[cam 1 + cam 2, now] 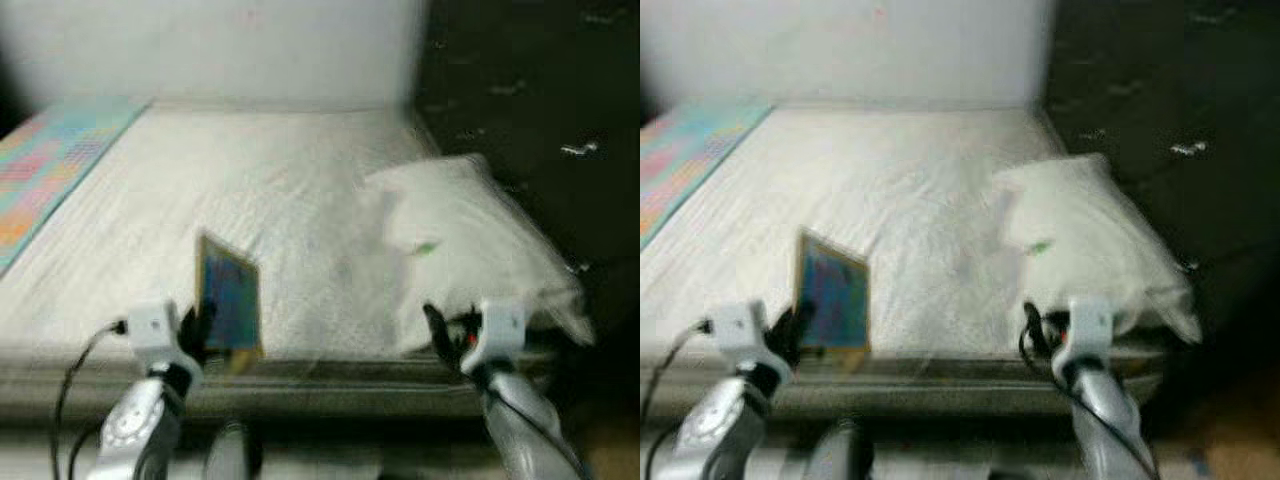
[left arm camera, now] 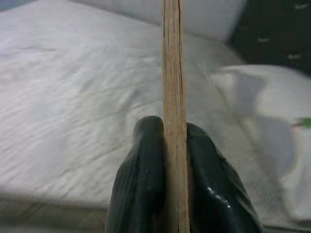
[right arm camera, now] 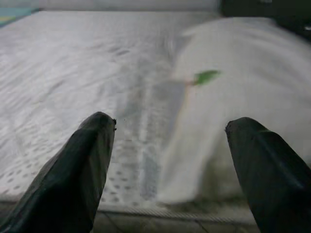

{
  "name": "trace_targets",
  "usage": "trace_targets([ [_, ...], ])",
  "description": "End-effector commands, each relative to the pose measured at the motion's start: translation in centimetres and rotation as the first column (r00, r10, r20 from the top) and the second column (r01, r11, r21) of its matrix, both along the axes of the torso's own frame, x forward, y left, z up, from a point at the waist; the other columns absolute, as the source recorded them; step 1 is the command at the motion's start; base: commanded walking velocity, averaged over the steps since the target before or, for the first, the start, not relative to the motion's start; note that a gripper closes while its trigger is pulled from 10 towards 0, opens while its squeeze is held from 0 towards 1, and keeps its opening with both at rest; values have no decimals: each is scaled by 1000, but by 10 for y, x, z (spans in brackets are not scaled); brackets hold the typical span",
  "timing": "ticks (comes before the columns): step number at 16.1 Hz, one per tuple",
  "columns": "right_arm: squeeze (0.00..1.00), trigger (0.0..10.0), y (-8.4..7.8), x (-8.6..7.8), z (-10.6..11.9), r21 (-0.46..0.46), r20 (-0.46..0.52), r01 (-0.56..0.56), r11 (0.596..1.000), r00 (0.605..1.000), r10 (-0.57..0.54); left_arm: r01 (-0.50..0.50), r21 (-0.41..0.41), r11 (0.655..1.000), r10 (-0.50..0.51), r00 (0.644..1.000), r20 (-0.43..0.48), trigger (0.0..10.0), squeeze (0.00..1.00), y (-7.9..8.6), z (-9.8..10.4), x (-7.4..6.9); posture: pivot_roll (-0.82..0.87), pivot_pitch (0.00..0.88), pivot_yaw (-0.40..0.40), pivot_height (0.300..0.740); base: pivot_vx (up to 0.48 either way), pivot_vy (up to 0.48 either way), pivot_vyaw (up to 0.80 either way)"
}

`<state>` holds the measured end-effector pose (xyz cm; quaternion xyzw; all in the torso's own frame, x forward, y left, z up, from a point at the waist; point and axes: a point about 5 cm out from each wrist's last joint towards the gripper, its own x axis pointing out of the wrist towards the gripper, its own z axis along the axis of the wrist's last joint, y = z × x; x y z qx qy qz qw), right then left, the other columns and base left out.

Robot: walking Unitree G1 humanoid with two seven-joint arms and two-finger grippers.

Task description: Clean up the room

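- Book (image 1: 229,294): thin, with a blue cover and yellowish border, held upright at the near edge of the bed. In my left wrist view I see it edge-on, its tan page block (image 2: 174,116) running straight up between the two fingers.
- Left gripper (image 1: 203,330): clamped on the lower part of the book, one black finger (image 2: 141,189) pressed to each face. It sits low on the left, just above the mattress edge.
- Right gripper (image 1: 447,338): fingers spread wide with nothing between them, at the near edge of the bed just in front of the pillow. One black fingertip (image 3: 80,170) shows at either side of my right wrist view.
- Pillow (image 1: 470,235): white, lying on the right side of the bed, near the dark wall. A small green mark (image 3: 206,76) shows on it; the frames are too blurred for me to say what it is.
- Bed (image 1: 250,190): white textured cover, the surface between the book and the pillow bare.
- Patterned blanket (image 1: 45,165): pastel patches, lying along the far left side of the bed, well apart from the book.
- Wall (image 1: 230,45): pale, behind the far side of the bed.
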<state>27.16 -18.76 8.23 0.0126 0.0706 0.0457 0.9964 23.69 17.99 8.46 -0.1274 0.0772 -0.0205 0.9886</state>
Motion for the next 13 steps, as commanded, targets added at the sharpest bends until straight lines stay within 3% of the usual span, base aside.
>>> trace_targets([
  [1, 0, 10000, 5, -2, -3, 13, -12, -14, 1000, 1000, 14, -4, 17, 1000, 5, 1000, -23, 10000, 0, 4, -3, -1, -63, 10, 47, 640, 0, 0, 0],
  [10, 0, 10000, 3, -1, -3, -4, -11, -25, 1000, 1000, 25, -26, 6, 1000, 26, 999, -32, 10000, 0, 6, -4, -2, -67, 19, 45, 635, 0, 0, 0],
  [13, 0, 10000, 4, -1, -4, -3, -15, -29, 1000, 999, 29, -30, 3, 1000, 30, 999, -35, 10000, 0, 6, -5, -2, -67, 20, 44, 605, 0, 0, 0],
])
